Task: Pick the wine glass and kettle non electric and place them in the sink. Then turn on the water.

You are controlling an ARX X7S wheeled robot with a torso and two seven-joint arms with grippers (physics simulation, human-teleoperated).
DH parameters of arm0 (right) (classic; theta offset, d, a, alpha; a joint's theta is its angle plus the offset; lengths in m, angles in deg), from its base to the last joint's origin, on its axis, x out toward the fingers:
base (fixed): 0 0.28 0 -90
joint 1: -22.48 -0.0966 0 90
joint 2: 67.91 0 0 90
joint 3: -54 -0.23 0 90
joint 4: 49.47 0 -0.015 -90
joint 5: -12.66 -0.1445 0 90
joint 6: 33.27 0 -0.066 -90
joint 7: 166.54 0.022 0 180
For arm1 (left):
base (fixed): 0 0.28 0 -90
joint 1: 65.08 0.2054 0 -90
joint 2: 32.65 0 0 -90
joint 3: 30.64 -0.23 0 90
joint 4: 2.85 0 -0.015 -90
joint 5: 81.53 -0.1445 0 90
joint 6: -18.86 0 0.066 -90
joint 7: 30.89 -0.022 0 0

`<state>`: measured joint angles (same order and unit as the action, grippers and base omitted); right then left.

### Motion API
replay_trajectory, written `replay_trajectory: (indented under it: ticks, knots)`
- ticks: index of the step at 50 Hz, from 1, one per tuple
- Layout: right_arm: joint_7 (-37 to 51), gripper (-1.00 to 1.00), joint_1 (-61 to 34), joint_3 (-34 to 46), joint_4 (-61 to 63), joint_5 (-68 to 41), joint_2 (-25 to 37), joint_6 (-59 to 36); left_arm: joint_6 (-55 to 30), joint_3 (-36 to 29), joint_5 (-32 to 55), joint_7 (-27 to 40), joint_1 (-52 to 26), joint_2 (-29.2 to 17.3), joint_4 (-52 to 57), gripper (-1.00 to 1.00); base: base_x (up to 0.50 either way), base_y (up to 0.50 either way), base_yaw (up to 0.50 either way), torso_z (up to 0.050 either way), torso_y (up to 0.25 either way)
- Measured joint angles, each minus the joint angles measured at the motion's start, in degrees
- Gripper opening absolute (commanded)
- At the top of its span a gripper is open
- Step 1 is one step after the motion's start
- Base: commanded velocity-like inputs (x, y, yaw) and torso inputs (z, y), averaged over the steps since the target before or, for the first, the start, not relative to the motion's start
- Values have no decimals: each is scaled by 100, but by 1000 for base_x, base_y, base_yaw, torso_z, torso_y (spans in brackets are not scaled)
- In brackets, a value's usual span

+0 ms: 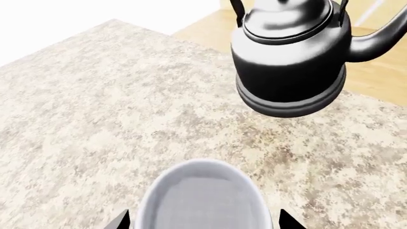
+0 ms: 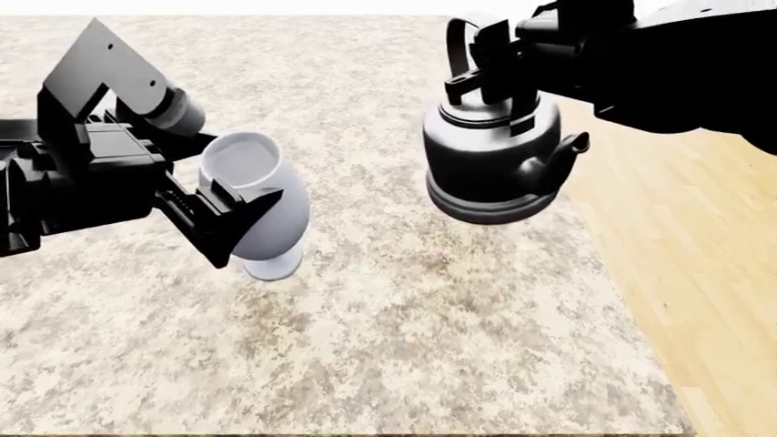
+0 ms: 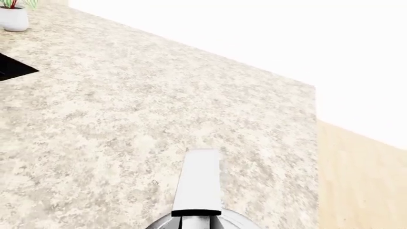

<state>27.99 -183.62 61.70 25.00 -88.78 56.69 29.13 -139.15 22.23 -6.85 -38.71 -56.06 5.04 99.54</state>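
head view: the kettle [image 2: 496, 164] is seen hanging clear above the speckled countertop [image 2: 401, 337], its arched handle [image 2: 458, 45] clamped in the closed jaws of the right gripper [image 2: 492, 77], spout toward the wooden floor [image 2: 692, 273]. the wine glass [image 2: 253, 202] is seated between the fingers of the left gripper [image 2: 225, 214], which are closed against its bowl; whether its foot is touching the counter or raised just above it cannot be told. in the left wrist view the glass rim [image 1: 202, 198] is framed by two dark fingertips [image 1: 121, 222], with the kettle [image 1: 291, 57] near and ahead of it. in the right wrist view only a dark corner of the sink [image 3: 14, 69] is shown, well apart from both items, beside a white plant pot [image 3: 14, 18].

the carrying step is judged to be in hand. it would be done well if both loads were kept high enough to clear the counter, the glass held upright, and the kettle kept apart from the glass so that no knock occurs. the kettle may swing under its handle, so a slow, even travel toward the basin is advised, with each item lowered into it before the jaws are released.
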Motion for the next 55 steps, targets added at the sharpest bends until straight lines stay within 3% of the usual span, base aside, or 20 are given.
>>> replay_trajectory:
  ticks: [12, 20, 55]
  knots:
    - [113, -100, 27, -31, 194, 29, 99, 28, 34, -18, -25, -6, 23, -13, 13, -100, -428, 1, 0, 1, 1]
    - [126, -100, 43, -66, 256, 21, 132, 42, 5, -35, 26, -5, 2, -20, 23, -100, 0, 4, 0, 0, 0]
    - [141, -100, 69, -124, 595, 199, 234, 16, -33, -100, 43, -11, -51, -60, 30, -100, 1, 486, 0, 1, 2]
